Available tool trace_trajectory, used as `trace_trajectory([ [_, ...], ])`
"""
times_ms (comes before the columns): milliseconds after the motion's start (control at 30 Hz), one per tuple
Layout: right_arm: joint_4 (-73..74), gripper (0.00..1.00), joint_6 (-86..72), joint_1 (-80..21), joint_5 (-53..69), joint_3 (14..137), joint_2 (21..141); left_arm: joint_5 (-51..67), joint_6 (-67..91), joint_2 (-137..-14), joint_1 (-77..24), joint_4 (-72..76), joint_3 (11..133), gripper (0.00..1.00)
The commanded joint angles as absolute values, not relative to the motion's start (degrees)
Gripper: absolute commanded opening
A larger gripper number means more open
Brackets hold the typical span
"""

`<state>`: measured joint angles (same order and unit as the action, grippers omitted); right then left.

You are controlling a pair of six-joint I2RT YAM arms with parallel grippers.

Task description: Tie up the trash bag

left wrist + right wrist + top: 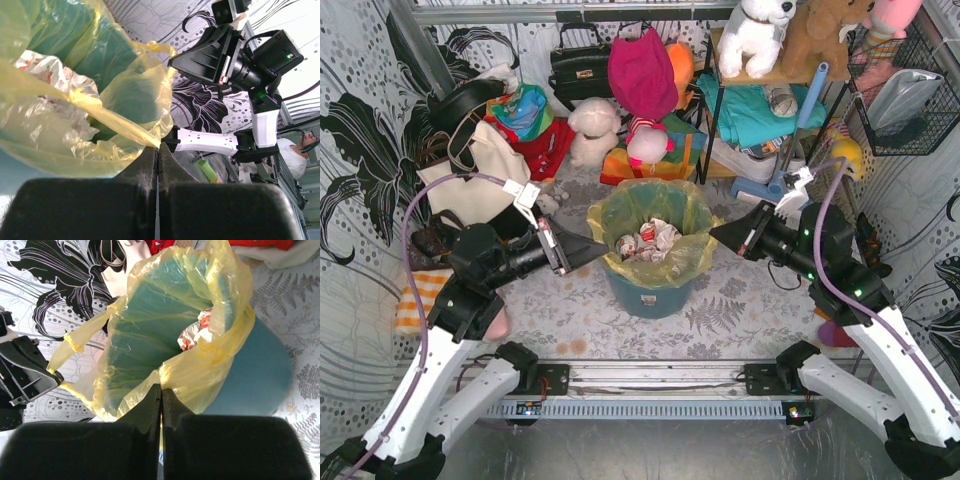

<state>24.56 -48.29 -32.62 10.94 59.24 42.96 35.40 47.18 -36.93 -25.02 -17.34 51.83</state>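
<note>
Bag (685,262): lines the bin (655,295) mid-table (750,300), mouth open, paper waste inside.
Left pincer (602,249): shut on the bag's left rim, a yellow fold caught in its tips.
Right pincer (717,233): shut on the opposite rim.
Relation: bag lies between the pincers, grips facing across the mouth; both arms equally near.
Room: toys (595,130) crowd behind; space above looks free for lifting the rims.

Right gripper (161,391) clamped on trash bag (220,360) rim; bag lines teal bin (265,377).
</note>
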Motion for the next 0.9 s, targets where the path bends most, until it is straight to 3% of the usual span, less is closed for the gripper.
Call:
trace_trajectory([
  [0,17.58,0.00,-45.76,-32.70,10.10,62.70,46.10,39.15,45.86,-41.07,-25.01,-8.09,56.12,0.00],
  [200,14.74,0.00,-45.70,-32.70,9.82,62.49,49.23,33.32,41.74,-44.94,-24.96,-12.47,59.56,0.00],
  [367,17.86,0.00,-44.86,-32.70,6.09,62.41,49.93,20.91,38.08,-45.32,-24.96,-21.11,61.05,0.00],
  [400,19.06,0.00,-44.49,-32.70,4.88,62.69,49.92,18.24,37.19,-45.23,-24.96,-22.79,61.60,0.05],
  [433,20.05,0.08,-44.23,-32.70,3.91,62.99,49.85,15.81,36.78,-45.07,-24.94,-24.39,62.15,0.15],
  [467,20.95,0.20,-43.95,-32.72,2.97,63.28,49.81,13.71,36.63,-44.68,-24.96,-25.47,62.60,0.31],
  [567,22.53,0.50,-43.50,-32.72,1.21,64.06,49.66,9.43,37.11,-43.60,-24.93,-27.16,63.39,0.61],
  [667,23.08,0.60,-43.27,-32.70,-0.01,64.69,49.98,7.66,38.41,-43.62,-24.96,-28.00,63.31,0.72],
  [867,22.54,0.65,-43.35,-32.72,-1.46,65.04,51.32,11.13,41.38,-44.10,-24.94,-25.27,60.65,0.78],
])
